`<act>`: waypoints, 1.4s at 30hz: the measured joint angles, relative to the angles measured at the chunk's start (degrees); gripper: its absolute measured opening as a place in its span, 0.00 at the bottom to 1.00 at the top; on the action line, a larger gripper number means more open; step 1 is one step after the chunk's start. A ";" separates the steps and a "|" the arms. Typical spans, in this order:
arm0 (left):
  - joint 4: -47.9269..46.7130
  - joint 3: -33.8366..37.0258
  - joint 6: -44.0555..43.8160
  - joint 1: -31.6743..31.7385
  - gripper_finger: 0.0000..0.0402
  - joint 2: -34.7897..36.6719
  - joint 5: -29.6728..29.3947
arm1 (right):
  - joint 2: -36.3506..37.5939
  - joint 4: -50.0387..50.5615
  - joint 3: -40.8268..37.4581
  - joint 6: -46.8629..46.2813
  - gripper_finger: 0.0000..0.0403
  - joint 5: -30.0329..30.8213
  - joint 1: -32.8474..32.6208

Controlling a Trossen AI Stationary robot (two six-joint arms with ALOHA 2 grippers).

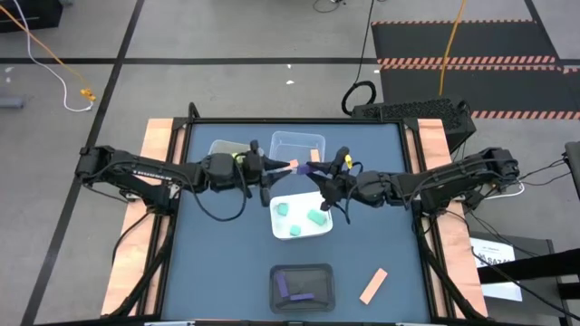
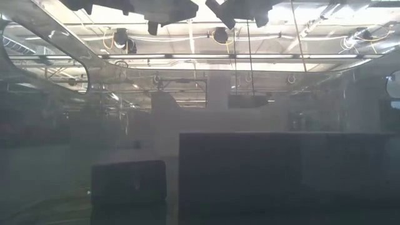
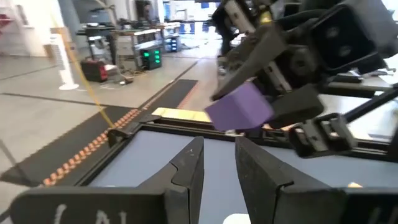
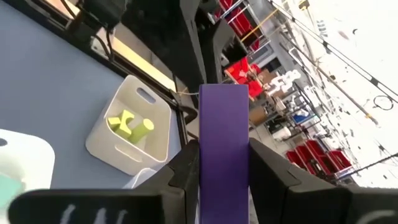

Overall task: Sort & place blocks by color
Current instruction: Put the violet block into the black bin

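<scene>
The right pincer [image 4: 224,168] pinches a purple bar [image 4: 224,149] above the counter's [image 1: 227,263] middle, long axis running out past its fingertips. The left pincer [image 3: 217,162], nearly pressed together, faces it, empty. The dark tray [image 1: 303,287] with purple blocks lies well toward the near edge.

Purple block [image 4: 224,149] matt, smooth, foam-like. White tray [image 4: 132,134] smooth plastic, slight sheen. Clear tray [image 1: 297,145] see-through plastic. Table top [image 1: 227,263] matt blue-grey, wood edge strips [image 1: 127,263]. Fingers [image 3: 261,171] matt black plastic.
</scene>
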State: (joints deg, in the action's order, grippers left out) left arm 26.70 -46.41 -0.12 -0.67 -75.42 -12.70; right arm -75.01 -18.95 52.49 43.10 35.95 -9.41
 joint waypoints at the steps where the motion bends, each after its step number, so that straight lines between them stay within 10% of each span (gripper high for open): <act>1: 0.03 0.00 0.05 0.00 0.23 0.00 0.92 | -0.03 0.15 0.00 -0.20 0.22 0.06 0.02; 9: -0.02 0.00 1.72 0.00 0.23 -0.37 5.00 | -0.01 0.12 0.00 0.07 0.22 0.02 0.00; 13: 1.41 0.00 7.93 0.00 0.23 -0.37 -3.02 | -0.01 0.12 0.00 -0.61 0.22 0.02 0.00; 20: 3.21 0.02 5.46 -0.02 0.03 -0.36 -3.19 | -0.01 0.07 0.00 -1.72 0.22 0.02 0.00; 42: 10.21 0.02 -5.40 0.04 0.71 -0.54 2.15 | -4.34 -11.12 0.00 16.27 0.22 0.03 0.91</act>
State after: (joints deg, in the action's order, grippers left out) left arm 36.91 -46.39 -5.52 -0.62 -75.96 -10.55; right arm -79.34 -30.06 52.49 59.37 35.98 -8.49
